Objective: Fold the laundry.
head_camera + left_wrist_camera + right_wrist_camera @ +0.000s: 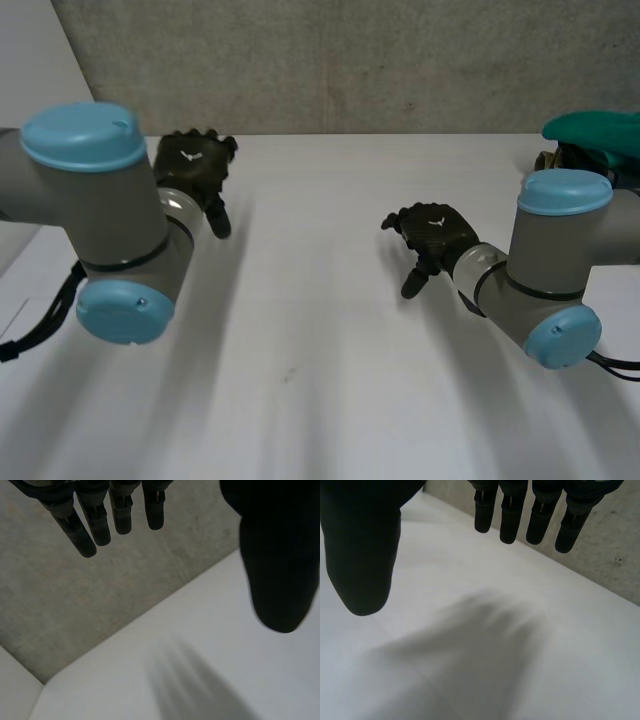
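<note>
A pile of laundry (592, 140), green cloth on top with darker pieces beneath, lies at the table's far right edge behind my right arm. My left hand (192, 165) hovers over the far left of the white table (320, 330), open, holding nothing; in the left wrist view its fingers (100, 520) hang straight above the table's back edge. My right hand (435, 235) is over the table right of centre, a good way from the pile. It is open and holds nothing, fingers (520, 515) straight above bare tabletop.
A grey concrete wall (330, 60) runs along the table's back edge. A lighter panel (40, 60) stands at the far left corner. My right arm's elbow (560, 260) sits between my right hand and the pile.
</note>
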